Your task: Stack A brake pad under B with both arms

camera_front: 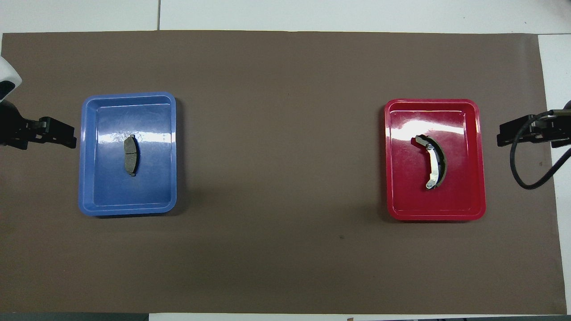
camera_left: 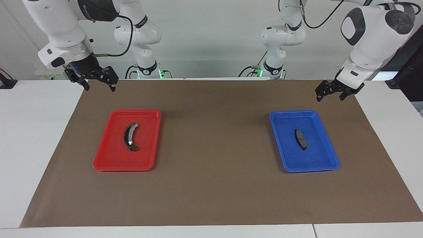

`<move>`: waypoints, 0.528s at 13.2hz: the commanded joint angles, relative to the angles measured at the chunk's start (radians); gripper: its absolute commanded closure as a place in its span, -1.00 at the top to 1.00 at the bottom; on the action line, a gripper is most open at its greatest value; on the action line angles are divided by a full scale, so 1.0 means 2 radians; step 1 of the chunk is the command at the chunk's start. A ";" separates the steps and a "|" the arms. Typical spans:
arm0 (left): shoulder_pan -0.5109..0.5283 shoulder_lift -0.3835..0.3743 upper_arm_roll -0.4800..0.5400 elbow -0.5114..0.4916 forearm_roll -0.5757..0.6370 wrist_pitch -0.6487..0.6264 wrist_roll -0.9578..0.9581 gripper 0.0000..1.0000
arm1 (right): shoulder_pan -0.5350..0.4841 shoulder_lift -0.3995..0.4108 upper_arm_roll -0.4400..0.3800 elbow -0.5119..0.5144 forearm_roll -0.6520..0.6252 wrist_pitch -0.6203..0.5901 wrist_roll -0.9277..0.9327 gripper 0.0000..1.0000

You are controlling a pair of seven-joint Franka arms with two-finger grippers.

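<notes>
While both end effectors hung open and empty above the brown-papered table point(camera_left: 211, 198), left end effector point(camera_left: 334, 92) and right end effector point(camera_left: 96, 79), the short matte grey pad point(camera_left: 300, 139) in the blue tray point(camera_left: 330, 155) probably warranted a centred first grasp, before the silver-faced black crescent point(camera_left: 131, 137) in the red tray point(camera_left: 105, 155).
</notes>
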 commanded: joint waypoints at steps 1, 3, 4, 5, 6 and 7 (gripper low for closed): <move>0.004 -0.014 0.000 -0.015 -0.008 0.000 0.007 0.98 | -0.004 -0.004 0.002 -0.001 0.001 -0.002 0.003 1.00; 0.004 -0.014 0.000 -0.015 -0.008 0.000 0.007 0.98 | -0.004 -0.004 0.002 -0.001 0.001 -0.002 0.003 1.00; 0.004 -0.014 0.000 -0.015 -0.008 0.000 0.007 0.98 | -0.004 -0.004 0.002 -0.001 0.001 -0.002 0.003 1.00; 0.004 -0.014 0.000 -0.015 -0.008 0.000 0.007 0.98 | -0.004 -0.004 0.002 -0.001 0.001 -0.002 0.003 1.00; 0.004 -0.014 0.000 -0.015 -0.008 0.001 0.007 0.98 | -0.004 -0.004 0.002 -0.001 0.001 -0.002 0.003 1.00; 0.000 -0.014 0.000 -0.015 -0.008 0.004 0.004 0.98 | -0.004 -0.004 0.002 -0.001 0.001 -0.002 0.003 1.00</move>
